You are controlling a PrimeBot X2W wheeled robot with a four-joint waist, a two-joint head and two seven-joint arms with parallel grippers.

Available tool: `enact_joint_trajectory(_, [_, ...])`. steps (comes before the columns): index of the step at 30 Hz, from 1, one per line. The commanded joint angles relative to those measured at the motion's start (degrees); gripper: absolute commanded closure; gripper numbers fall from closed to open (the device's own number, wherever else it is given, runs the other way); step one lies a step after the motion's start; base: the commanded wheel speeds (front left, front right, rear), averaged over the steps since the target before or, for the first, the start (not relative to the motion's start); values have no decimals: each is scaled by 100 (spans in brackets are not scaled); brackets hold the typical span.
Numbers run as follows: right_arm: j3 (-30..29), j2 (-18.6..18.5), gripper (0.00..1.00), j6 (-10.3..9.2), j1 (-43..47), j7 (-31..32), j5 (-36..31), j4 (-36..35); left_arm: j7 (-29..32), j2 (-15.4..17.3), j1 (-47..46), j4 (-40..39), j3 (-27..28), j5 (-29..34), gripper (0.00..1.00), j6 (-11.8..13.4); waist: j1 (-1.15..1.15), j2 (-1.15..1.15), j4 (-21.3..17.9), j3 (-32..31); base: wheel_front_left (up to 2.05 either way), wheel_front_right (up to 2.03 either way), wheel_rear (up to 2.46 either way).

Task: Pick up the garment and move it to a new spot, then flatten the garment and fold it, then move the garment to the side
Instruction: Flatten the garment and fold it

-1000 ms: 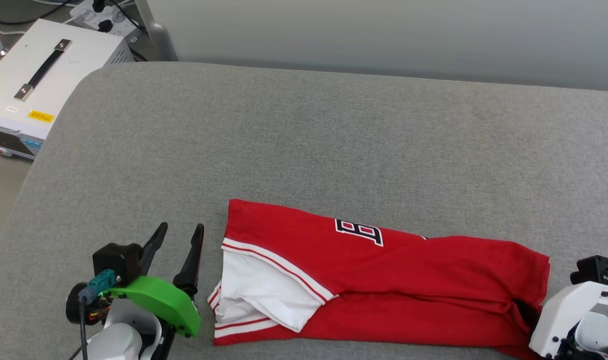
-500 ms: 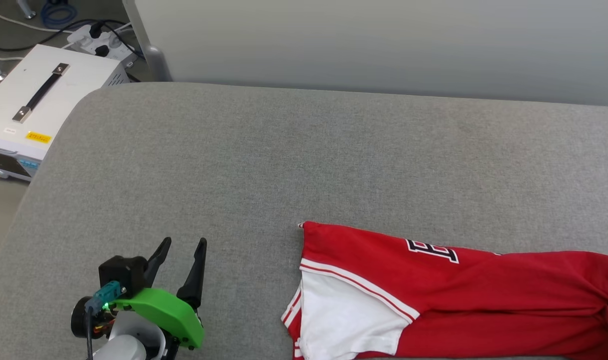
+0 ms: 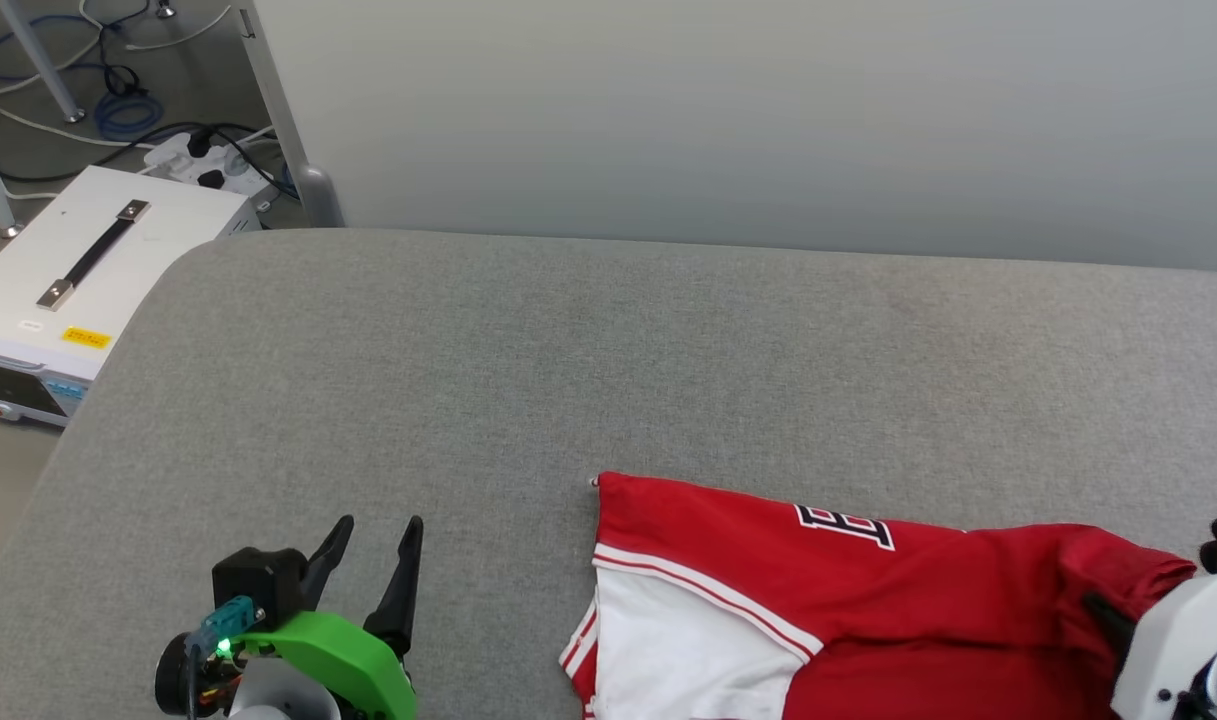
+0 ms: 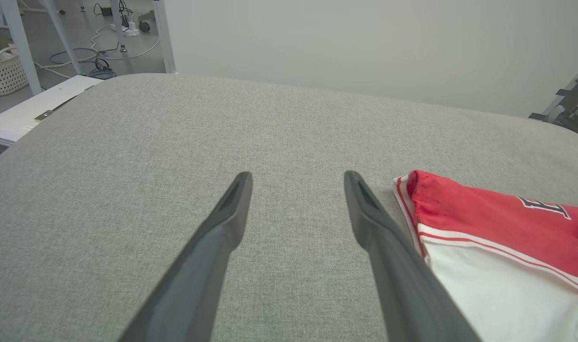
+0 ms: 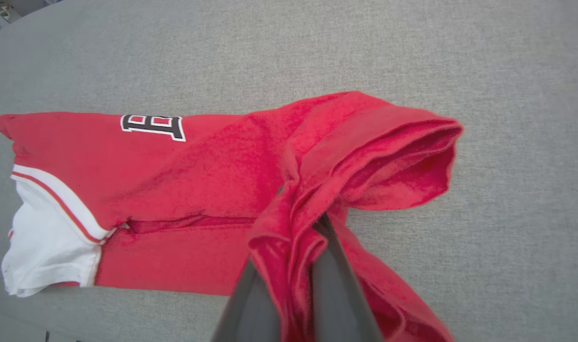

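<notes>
You are looking down on a broad grey fabric-covered surface [image 3: 668,350] with a rounded far-left corner. The garment [image 3: 868,600] lies along its near edge, right of centre in the head view. It is a red jersey shirt doubled lengthwise into a long band. The band's left end lies flat, while its right end is bunched into loose folds and raised off the cloth. At that flat end you can see a white short sleeve [image 5: 46,237] bordered by red-and-white striped trim. Beyond the surface's far-left corner a white box [image 3: 88,270] with a dark carry handle sits on the floor. Your right gripper [image 5: 302,247] has its fingers pinched tight on the bunched red hem. Your left gripper [image 3: 378,530] stands spread wide and holds nothing, well above the grey cover and apart from the sleeve end. Part of a black letter [image 5: 152,126] outlined in white peeks over the upper fold.
</notes>
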Motion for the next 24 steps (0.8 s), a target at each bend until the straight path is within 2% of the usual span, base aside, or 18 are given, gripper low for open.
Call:
enact_joint_trajectory(1, [121, 48, 100, -4, 76, 47, 49, -142, -34, -28, 122, 10, 5, 12, 0, -31, 0, 0, 24, -76, 0, 0, 0])
enact_joint_trajectory(7, [765, 518, 100, -4, 17, 260, 94, -623, -32, -51, 183, 29, 6, -17, 0, -30, 0, 0, 147, -142, 0, 0, 0])
enact_joint_trajectory(12, [1294, 989, 100, -4, -137, 362, 41, -759, -31, -50, 196, 49, 22, -42, 0, -35, 0, 0, 279, -154, 0, 0, 0])
enact_joint_trajectory(17, [1710, 1298, 100, -4, -427, 250, -41, -562, -25, -46, 193, 55, 28, -55, 0, -37, 0, 0, 434, -143, 0, 0, 0])
enact_joint_trajectory(24, [2243, 1382, 100, -4, -851, -122, 22, 142, -1, -86, 122, 78, -8, -57, 0, -54, 0, 0, 675, -91, 0, 0, 0])
